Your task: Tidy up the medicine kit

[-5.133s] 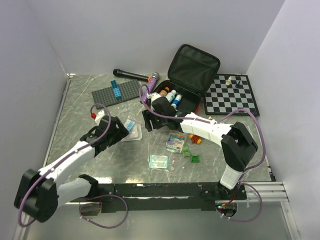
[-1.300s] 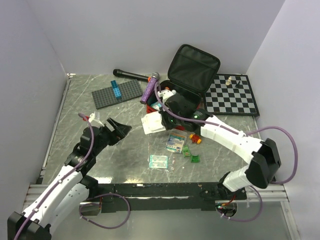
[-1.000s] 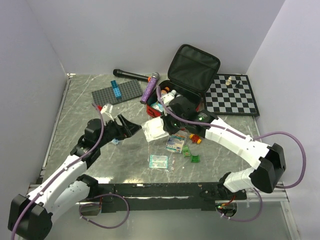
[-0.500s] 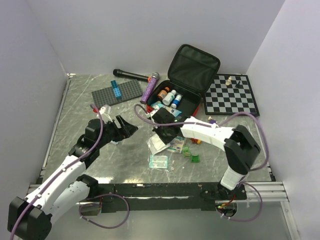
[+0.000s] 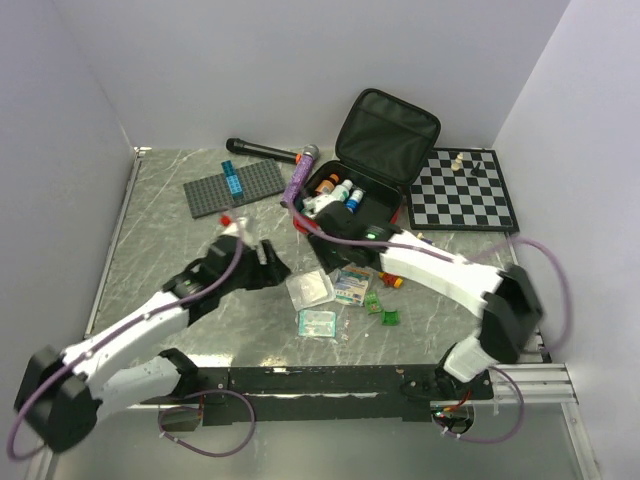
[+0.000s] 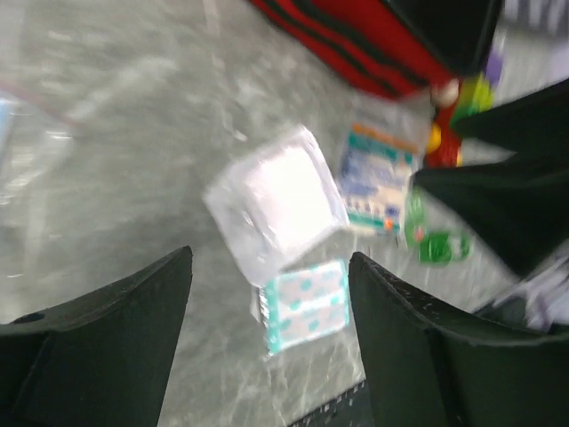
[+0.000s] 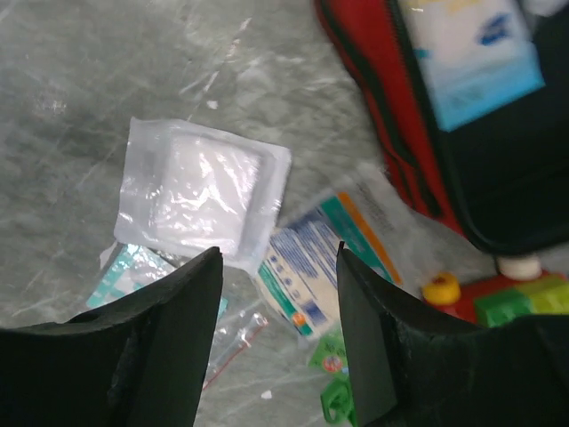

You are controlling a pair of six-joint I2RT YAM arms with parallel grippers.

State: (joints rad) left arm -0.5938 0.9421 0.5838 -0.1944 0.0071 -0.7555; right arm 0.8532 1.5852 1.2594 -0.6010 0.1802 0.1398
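Claws stand wide on both arms, and neither holds anything. The left claw [image 6: 271,258] is over the table [image 5: 170,220]. The gauze pouch [image 5: 310,288] lies just beside it, to its right. The pouch is clear plastic with a white pad inside. It is flat on the table and nearly square, so it has no real long axis; its edges are turned at an angle to the front wall of the kit [image 5: 345,200]. A teal packet [image 5: 317,322] lies just in front of it.

The right claw [image 7: 278,252] hangs on the far side of the pouch, between the pouch and the kit. Both claws are near the pouch, and I cannot say surely which is nearer.

Right of the pouch a blue-and-white packet [image 7: 316,262] lies, and one corner of the pouch seems to overlap it. The kit stands open at the back of the table, with its lid up and bottles and a flat white-and-blue packet [image 7: 471,49] inside. To go in, I judge, the pouch must travel away from the arm bases and a little right, over the red wall.

There is print on the blue-and-white packet and a blue mark on the one in the kit, but both are too blurred to read; no brand is clear.
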